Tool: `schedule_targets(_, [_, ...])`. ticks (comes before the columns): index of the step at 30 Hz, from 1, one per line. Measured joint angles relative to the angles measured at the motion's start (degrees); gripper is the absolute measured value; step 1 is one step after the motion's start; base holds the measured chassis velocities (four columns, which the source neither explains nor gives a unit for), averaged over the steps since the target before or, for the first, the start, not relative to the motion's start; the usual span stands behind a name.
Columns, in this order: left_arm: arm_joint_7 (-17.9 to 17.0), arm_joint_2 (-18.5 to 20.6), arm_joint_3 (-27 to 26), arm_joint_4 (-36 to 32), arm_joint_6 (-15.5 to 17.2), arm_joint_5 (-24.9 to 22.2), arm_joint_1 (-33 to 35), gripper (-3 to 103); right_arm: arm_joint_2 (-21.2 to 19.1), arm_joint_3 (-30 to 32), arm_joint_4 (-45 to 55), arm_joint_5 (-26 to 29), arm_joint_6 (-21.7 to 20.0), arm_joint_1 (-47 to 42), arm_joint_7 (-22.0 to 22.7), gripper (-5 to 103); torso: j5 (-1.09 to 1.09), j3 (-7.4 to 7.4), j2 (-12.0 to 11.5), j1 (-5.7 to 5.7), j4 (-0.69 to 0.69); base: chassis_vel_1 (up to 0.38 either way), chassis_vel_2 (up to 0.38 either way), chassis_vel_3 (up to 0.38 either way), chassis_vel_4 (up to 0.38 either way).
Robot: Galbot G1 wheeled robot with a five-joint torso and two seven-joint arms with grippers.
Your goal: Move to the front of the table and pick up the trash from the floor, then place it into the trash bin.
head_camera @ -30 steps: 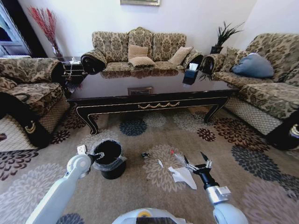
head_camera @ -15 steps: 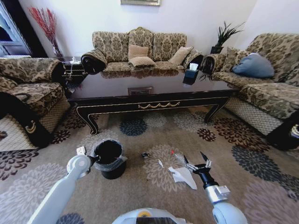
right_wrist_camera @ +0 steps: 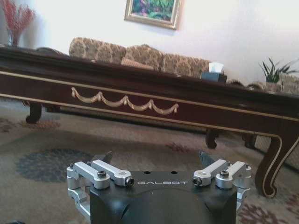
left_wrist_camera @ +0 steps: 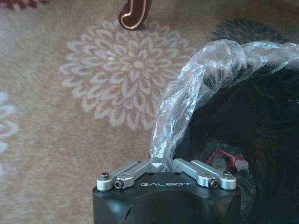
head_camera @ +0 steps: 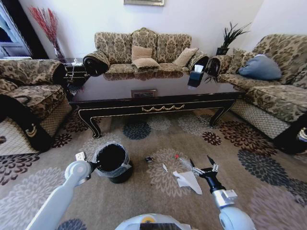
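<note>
left gripper (left_wrist_camera: 161, 164) fingers clamp trash bin (head_camera: 112, 162) liner | right gripper (head_camera: 201, 167) fingers spread, empty

left gripper (left_wrist_camera: 161, 164) clamped on trash bin (left_wrist_camera: 261, 116) rim, clear plastic liner (left_wrist_camera: 196, 88) pinched between fingers, red scrap (left_wrist_camera: 223, 156) inside, floral carpet (left_wrist_camera: 126, 79) beneath

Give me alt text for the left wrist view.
The left gripper is shut on the trash bin, pinching the clear plastic liner at its rim, above flower-patterned carpet. A table leg shows beyond.
</note>
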Motion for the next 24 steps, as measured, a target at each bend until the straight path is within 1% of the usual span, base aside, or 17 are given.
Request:
schedule_targets(2, [-0.3, 2.2, -1.1, -1.8, 0.0, -0.9, 2.1, 0, -2.0, -0.4, -2.6, 0.6, -0.5, 1.8, -0.1, 100, 0.01, 0.0, 0.0, 0.0, 0.01, 0.0, 0.0, 0.0, 0.0])
schedule_targets(3, [-0.3, 2.2, -1.1, -1.8, 0.0, -0.9, 2.1, 0, -2.0, -0.4, -2.6, 0.6, -0.5, 1.8, -0.1, 100, 0.01, 0.0, 0.0, 0.0, 0.01, 0.0, 0.0, 0.0, 0.0])
schedule_targets(5, [-0.3, 3.9, -1.6, -3.0, 0.0, -1.2, 4.0, 0, -5.0, -1.5, -6.2, 1.0, -0.8, 4.3, -0.4, 100, 0.01, 0.0, 0.0, 0.0, 0.03, 0.0, 0.0, 0.0, 0.0])
schedule_targets(7, [-0.3, 4.3, -1.8, -3.3, 0.0, -1.0, 5.3, 0, -7.8, -3.3, -10.0, 2.9, -1.3, 7.2, -1.4, 100, -0.01, 0.0, 0.0, 0.0, 0.03, 0.0, 0.0, 0.0, 0.0])
schedule_targets(8, [-0.3, 4.3, -1.8, -3.3, 0.0, -1.0, 5.3, 0, -7.8, -3.3, -10.0, 2.9, -1.3, 7.2, -1.4, 100, -0.01, 0.0, 0.0, 0.0, 0.03, 0.0, 0.0, 0.0, 0.0])
schedule_targets(9, [-0.3, 4.2, -1.9, -3.3, 0.0, -0.6, 6.0, 0, -9.9, -5.2, -13.6, 4.9, -1.5, 9.4, -3.1, 100, -0.01, 0.0, 0.0, 0.0, 0.04, 0.0, 0.0, 0.0, 0.0])
schedule_targets(10, [-0.3, 4.1, -1.8, -3.4, 0.0, -0.5, 6.2, 0, -11.2, -6.3, -16.4, 5.6, -1.6, 10.8, -4.3, 100, 0.0, 0.0, 0.0, 0.0, 0.05, 0.0, 0.0, 0.0, 0.0])
schedule_targets(12, [-0.3, 4.1, -1.4, -3.7, 0.0, -0.4, 6.2, 0, -12.8, -7.7, -20.1, 6.2, -1.6, 12.5, -6.0, 100, 0.01, 0.0, 0.0, 0.0, 0.05, 0.0, 0.0, 0.0, 0.0])
schedule_targets(13, [-0.3, 4.1, -1.4, -3.7, 0.0, -0.4, 6.2, 0, -12.8, -7.7, -20.1, 6.2, -1.6, 12.5, -6.0, 100, 0.01, 0.0, 0.0, 0.0, 0.05, 0.0, 0.0, 0.0, 0.0])
schedule_targets(15, [-0.2, 5.0, -0.2, -4.4, 0.0, -0.7, 5.7, 0, -15.7, -10.6, -26.4, 9.1, -2.3, 14.8, -10.0, 100, 0.0, 0.0, 0.0, 0.0, -0.04, 0.0, 0.0, 0.0, 0.0])
schedule_targets(17, [-0.2, 5.3, -0.2, -4.8, 0.0, -0.7, 5.8, 0, -17.2, -13.0, -30.1, 10.8, -2.8, 16.6, -13.0, 100, 0.02, 0.0, 0.0, 0.0, -0.04, 0.0, 0.0, 0.0, 0.0])
schedule_targets(18, [-0.2, 5.4, -0.2, -4.9, 0.0, -0.7, 5.8, 0, -17.6, -13.8, -31.4, 11.0, -2.8, 17.3, -13.9, 100, 0.01, 0.0, 0.0, 0.0, -0.03, 0.0, 0.0, 0.0, 0.0])
schedule_targets(19, [-0.2, 5.4, -0.2, -4.9, 0.0, -0.7, 5.8, 0, -17.6, -13.8, -31.4, 11.0, -2.8, 17.3, -13.9, 100, 0.01, 0.0, 0.0, 0.0, -0.03, 0.0, 0.0, 0.0, 0.0])
schedule_targets(20, [-0.2, 5.8, -0.2, -5.6, 0.0, -1.2, 5.8, 0, -18.4, -15.8, -35.2, 11.1, -2.5, 19.7, -16.2, 100, 0.01, 0.0, 0.0, 0.0, 0.02, 0.0, 0.0, 0.0, 0.0])
schedule_targets(21, [-0.3, 6.1, -0.2, -5.9, 0.0, -1.6, 5.8, 0, -18.7, -16.8, -36.8, 11.2, -2.3, 20.9, -16.9, 100, 0.01, 0.0, 0.0, 0.0, 0.03, 0.0, 0.0, 0.0, 0.0])
schedule_targets(24, [-0.2, 6.6, -0.6, -7.5, 0.0, -2.5, 6.4, 0, -19.8, -21.5, -43.3, 10.5, -0.4, 26.9, -19.7, 100, 0.01, 0.0, 0.0, 0.0, -0.01, 0.0, 0.0, 0.0, 0.0])
